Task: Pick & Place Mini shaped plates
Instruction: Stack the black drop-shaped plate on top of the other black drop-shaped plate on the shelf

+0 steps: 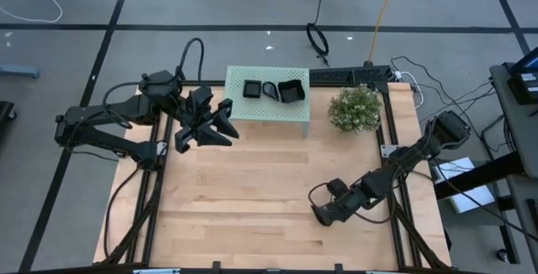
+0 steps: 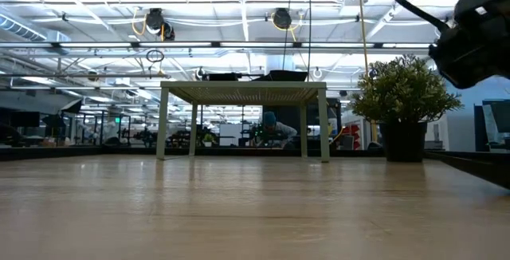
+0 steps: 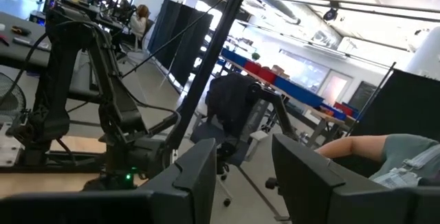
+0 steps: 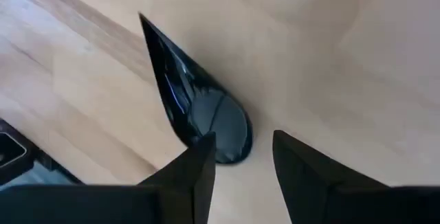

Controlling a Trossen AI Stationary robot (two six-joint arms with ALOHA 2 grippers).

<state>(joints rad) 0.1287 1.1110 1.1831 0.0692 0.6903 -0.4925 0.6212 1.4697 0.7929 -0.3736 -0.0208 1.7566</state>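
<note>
I count 3 glossy black mini plates point(image 1: 271, 90) on the mint-green perforated stand point(image 1: 267, 113), 1 teardrop plate point(image 4: 196, 110) on the wooden table point(image 1: 252, 198) under my right gripper point(image 1: 322, 216), fingers parted, nothing held. 1 bushy potted plant point(image 1: 355, 108) beside the stand. Left gripper point(image 1: 212, 125) open, empty, raised.

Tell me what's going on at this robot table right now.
The right gripper is low over the wooden table toward its front, right of the middle, jaws open around the round end of a black teardrop plate that lies flat on the wood, not lifted. Three other black plates sit on the mint-green stand beside a plant. The left gripper waits open by the stand's left end, holding nothing.
</note>
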